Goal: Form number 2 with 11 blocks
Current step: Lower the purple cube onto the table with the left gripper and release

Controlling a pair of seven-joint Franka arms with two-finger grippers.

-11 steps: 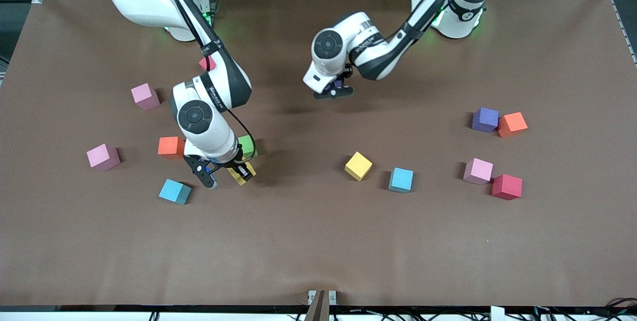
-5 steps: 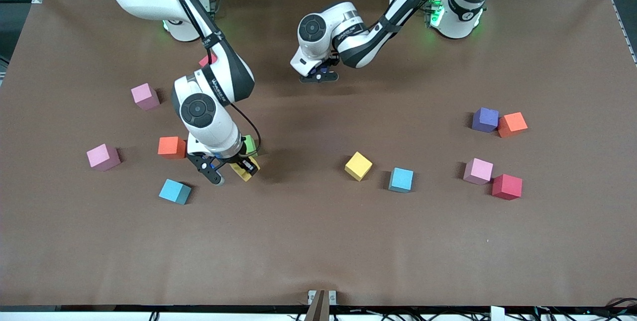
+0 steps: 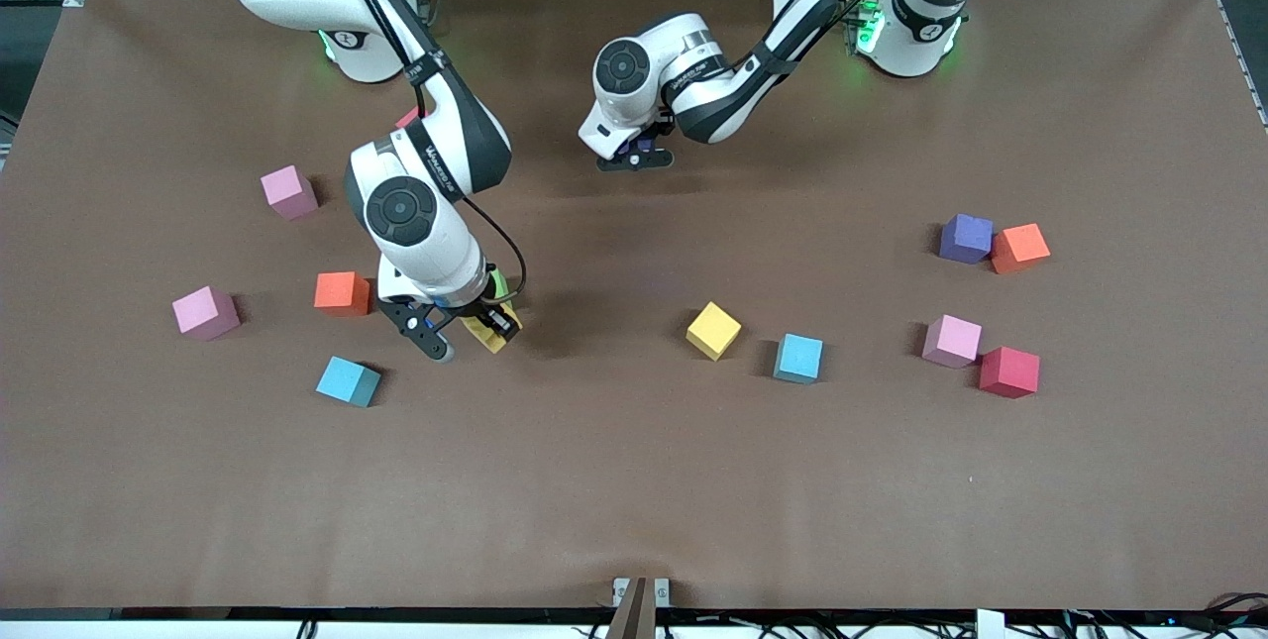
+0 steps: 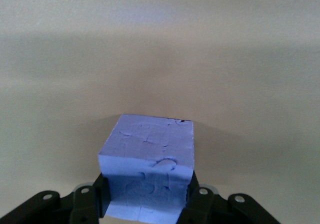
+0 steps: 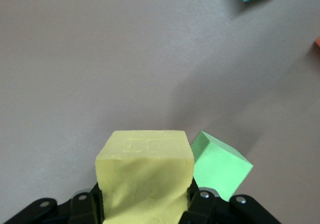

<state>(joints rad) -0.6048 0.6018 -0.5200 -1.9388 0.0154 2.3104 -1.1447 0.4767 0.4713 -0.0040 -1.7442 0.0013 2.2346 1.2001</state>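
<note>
Brown table (image 3: 634, 480), green block (image 5: 220, 166) beside claw-held yellow block (image 5: 145, 176)

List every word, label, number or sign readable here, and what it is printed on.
Right arm: a line of lettering on its dark forearm band, too small to read.
Left arm: lettering on its forearm, also too small to read.
The blocks, such as the purple block and the yellow block, are blank.

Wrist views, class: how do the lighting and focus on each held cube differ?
Left wrist view: purple block sharp, table pale with soft shadow bands. Right wrist view: yellow block evenly lit; green block beside it casts a diagonal shadow.
</note>
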